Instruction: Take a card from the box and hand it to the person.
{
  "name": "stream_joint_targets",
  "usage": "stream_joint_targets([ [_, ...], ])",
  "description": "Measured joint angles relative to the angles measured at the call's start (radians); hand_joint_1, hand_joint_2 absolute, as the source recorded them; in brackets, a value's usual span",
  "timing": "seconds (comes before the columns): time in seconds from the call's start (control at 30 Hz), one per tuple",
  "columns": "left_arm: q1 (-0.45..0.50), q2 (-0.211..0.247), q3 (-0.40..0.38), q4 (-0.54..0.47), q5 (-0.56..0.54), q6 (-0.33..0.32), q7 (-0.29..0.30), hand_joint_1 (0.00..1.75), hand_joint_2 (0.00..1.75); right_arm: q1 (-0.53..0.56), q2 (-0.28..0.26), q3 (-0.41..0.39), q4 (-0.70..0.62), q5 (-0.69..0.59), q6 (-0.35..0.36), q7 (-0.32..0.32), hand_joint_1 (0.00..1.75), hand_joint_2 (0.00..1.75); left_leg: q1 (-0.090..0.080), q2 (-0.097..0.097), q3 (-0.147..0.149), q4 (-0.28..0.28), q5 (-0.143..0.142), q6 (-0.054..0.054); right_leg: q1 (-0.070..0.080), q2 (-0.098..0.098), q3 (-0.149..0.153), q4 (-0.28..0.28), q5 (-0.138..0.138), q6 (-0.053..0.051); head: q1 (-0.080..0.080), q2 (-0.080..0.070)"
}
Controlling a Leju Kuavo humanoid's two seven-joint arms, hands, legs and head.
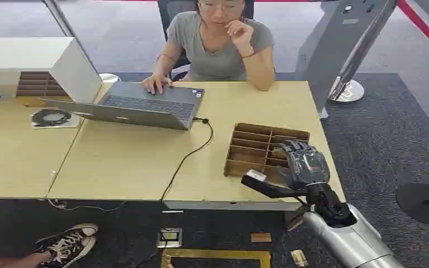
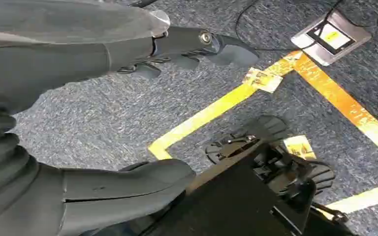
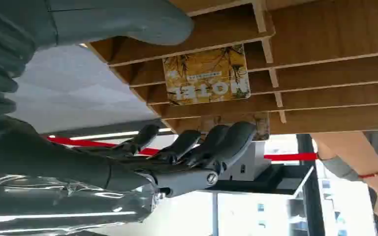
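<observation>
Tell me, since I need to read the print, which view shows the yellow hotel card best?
The right wrist view: the yellow card printed HOTEL stands close and unobstructed in a slot of the brown wooden slotted box, by the right hand. In the head view that hand covers that part of the box. The left wrist view faces the floor.

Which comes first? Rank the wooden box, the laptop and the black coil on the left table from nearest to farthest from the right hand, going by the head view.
1. Wooden box: right under the right hand, near the table's right end.
2. Laptop: farther left, in front of the person.
3. Black coil: on the left table, beyond the laptop.
</observation>
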Motion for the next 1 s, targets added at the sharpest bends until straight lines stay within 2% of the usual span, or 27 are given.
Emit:
stream_joint_targets([
  [0.2, 0.000, 0.000, 0.000, 0.000, -0.001, -0.002, 0.000, 0.00, 1.75, -0.011, 0.000, 0.001, 0.000, 0.008, 0.015, 0.003, 0.58, 1.75, 0.000, 0.000, 0.000, 0.000, 0.000, 0.000, 0.000, 0.000, 0.000, 0.000, 0.000, 0.000, 0.000, 0.000],
  [0.63, 0.000, 0.000, 0.000, 0.000, 0.001, -0.004, 0.001, 0.00, 1.75, -0.051, 0.000, 0.005, 0.019, 0.021, 0.047, 0.034, 0.56, 1.75, 0.000, 0.000, 0.000, 0.000, 0.000, 0.000, 0.000, 0.000, 0.000, 0.000, 0.000, 0.000, 0.000, 0.000],
  [1.0, 0.001, 0.000, 0.000, 0.000, 0.010, -0.001, 0.001, 0.00, 1.75, -0.077, 0.000, 0.011, 0.048, 0.009, 0.055, 0.037, 0.72, 1.75, 0.000, 0.000, 0.000, 0.000, 0.000, 0.000, 0.000, 0.000, 0.000, 0.000, 0.000, 0.000, 0.000, 0.000],
])
